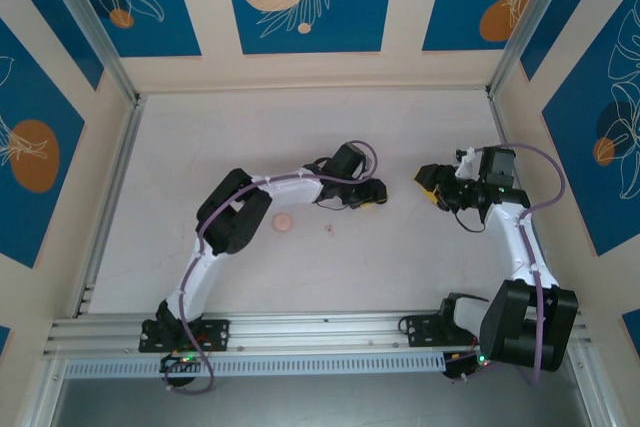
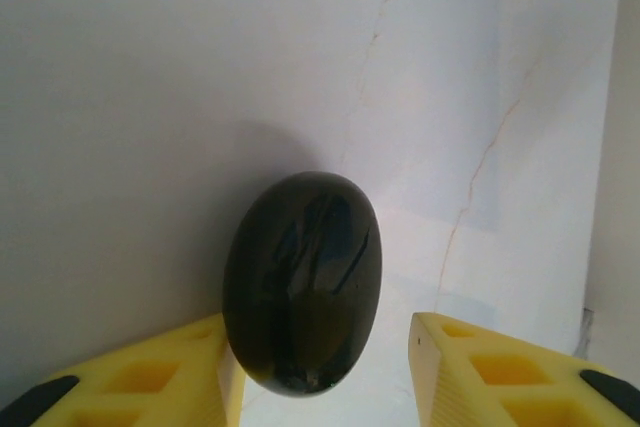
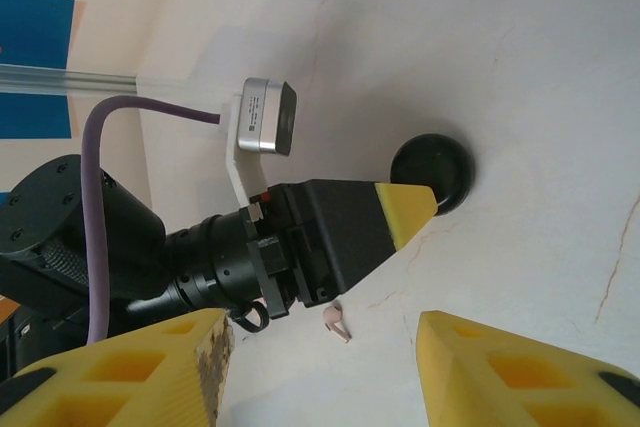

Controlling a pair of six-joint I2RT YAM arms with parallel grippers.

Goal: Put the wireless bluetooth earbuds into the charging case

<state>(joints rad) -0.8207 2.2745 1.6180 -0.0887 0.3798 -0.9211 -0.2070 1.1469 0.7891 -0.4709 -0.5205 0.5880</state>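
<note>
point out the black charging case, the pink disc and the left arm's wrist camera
black charging case (image 2: 303,282): left wrist view, middle of its glossy shell
pink disc (image 1: 283,220): top external view, centre of the disc
left arm's wrist camera (image 3: 258,115): right wrist view, its silver housing

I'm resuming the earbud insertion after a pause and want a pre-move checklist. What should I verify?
1. Left gripper free of the charging case: ok, a gap shows beside one finger.
2. Case lid open: not ok, it looks shut.
3. Earbuds located: cannot tell.
4. Right gripper open and empty: ok.
5. The two grippers apart from each other: ok.
</note>
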